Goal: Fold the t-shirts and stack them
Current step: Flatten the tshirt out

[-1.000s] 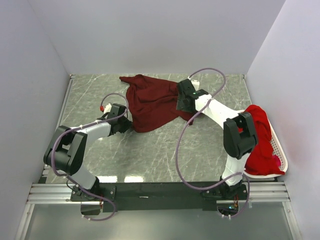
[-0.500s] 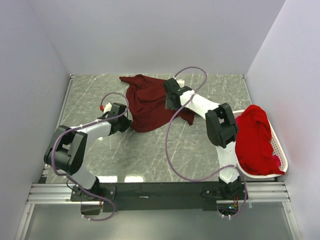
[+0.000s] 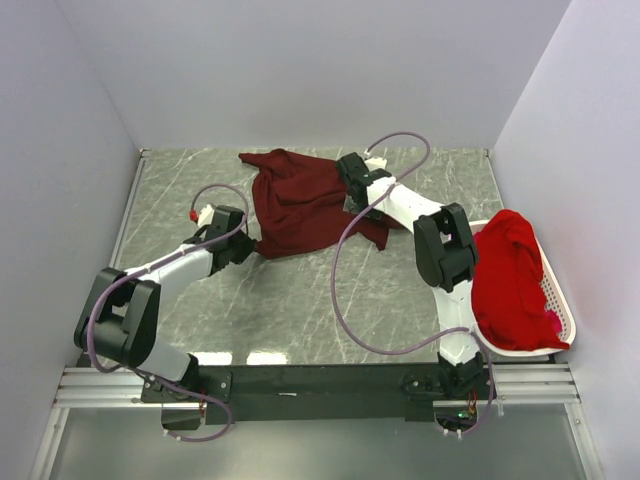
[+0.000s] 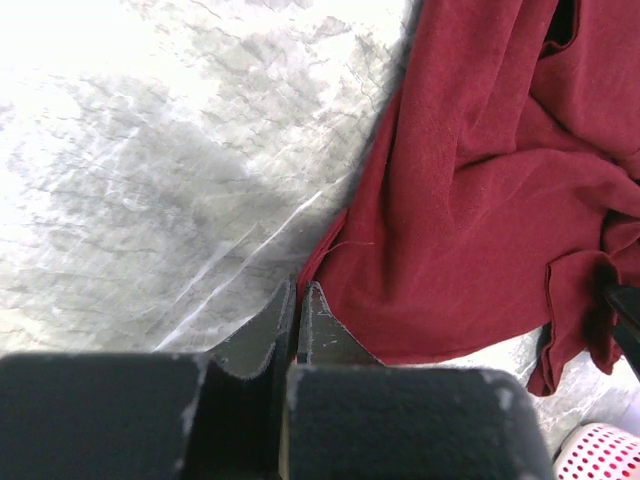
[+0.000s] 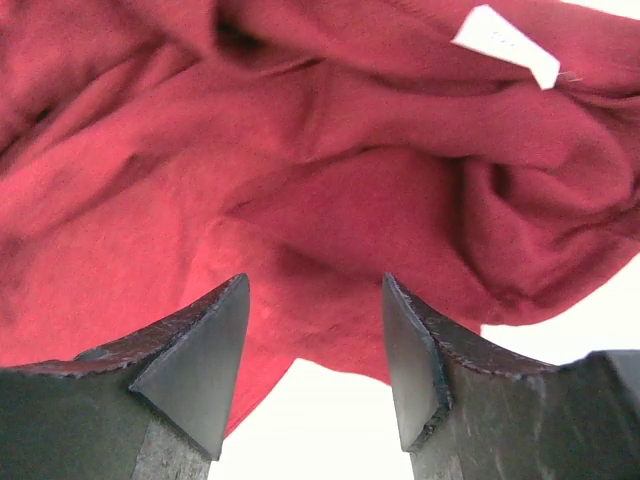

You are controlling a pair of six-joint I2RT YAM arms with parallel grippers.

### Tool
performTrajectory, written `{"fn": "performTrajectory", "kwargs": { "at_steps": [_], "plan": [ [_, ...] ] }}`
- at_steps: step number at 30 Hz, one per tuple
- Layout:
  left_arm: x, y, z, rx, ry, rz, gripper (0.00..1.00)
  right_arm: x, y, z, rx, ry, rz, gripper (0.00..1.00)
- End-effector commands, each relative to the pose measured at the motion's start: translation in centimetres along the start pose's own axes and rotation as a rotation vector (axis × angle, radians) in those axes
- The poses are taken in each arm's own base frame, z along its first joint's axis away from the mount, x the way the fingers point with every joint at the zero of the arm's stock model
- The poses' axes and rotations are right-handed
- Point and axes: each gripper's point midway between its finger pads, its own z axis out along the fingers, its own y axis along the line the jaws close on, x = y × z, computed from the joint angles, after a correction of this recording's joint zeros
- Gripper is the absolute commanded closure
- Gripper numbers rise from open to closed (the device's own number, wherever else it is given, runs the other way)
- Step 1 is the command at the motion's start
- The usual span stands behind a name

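- Several red t-shirts (image 3: 505, 275) are lying heaped and unfolded in the white basket (image 3: 560, 325) at the near right edge of the tabletop (image 3: 300, 310).
- Further in on the left, our left end effector (image 4: 298, 290) is sitting low with its fingers pressed together right at the near corner of the maroon t-shirt (image 3: 300, 205). We are unable to tell whether a sliver of hem is pinched between them or is only touching the tips.
- That maroon t-shirt is lying crumpled across the middle and far part of the tabletop. We are judging the step in hand to be spreading it flat before any fold.
- To do that well, we are wanting a sure hold on the near corner first. Then we are wanting a slow, low pull outward, so the cloth slides instead of bunching. If the corner is not truly caught, we are better off regrasping deeper.
- Furthest away, our right end effector (image 5: 314, 285) is hovering with its fingers wide apart over the bunched far-right part of the shirt, holding nothing. It is needing one layer near an edge, not a thick wad.
- A small white label (image 5: 505, 45) is showing on the cloth beyond it. Any writing there is too faint for us to read, and we are seeing no brand elsewhere.
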Motion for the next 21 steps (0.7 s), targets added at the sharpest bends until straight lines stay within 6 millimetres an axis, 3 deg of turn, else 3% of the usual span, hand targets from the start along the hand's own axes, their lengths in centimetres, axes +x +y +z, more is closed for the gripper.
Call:
{"fn": "performTrajectory", "kwargs": {
  "at_steps": [1, 7, 11, 14, 15, 17, 18, 21],
  "plan": [
    [-1.2, 0.2, -1.0, 0.012, -0.041, -0.005, 0.99, -1.7, -1.3, 0.0, 0.047, -0.042, 0.081, 0.38],
    [-1.8, 0.4, -1.4, 0.015, -0.046, -0.014, 0.99, -1.6, -3.1, 0.9, 0.064, -0.034, 0.11, 0.38],
    [-2.5, 0.6, -2.0, 0.023, -0.058, -0.023, 0.99, -0.4, -4.0, 1.6, 0.074, -0.013, 0.112, 0.38],
    [-3.1, 1.0, -2.2, 0.02, -0.064, -0.03, 0.99, 0.4, -4.8, 1.7, 0.085, -0.008, 0.104, 0.52],
    [-3.3, 1.1, -2.3, 0.022, -0.066, -0.036, 0.99, 0.4, -5.2, 1.6, 0.086, -0.009, 0.109, 0.66],
    [-4.1, 1.5, -2.5, 0.014, -0.077, -0.05, 0.99, 1.1, -6.5, 1.9, 0.097, 0.005, 0.119, 0.83],
    [-4.3, 1.8, -2.6, 0.01, -0.079, -0.056, 0.99, 0.7, -6.9, 1.5, 0.094, -0.004, 0.131, 1.0],
    [-5.7, 2.7, -3.0, -0.002, -0.093, -0.096, 0.99, 0.4, -8.6, 0.4, 0.087, -0.019, 0.156, 1.0]
  ]
}}
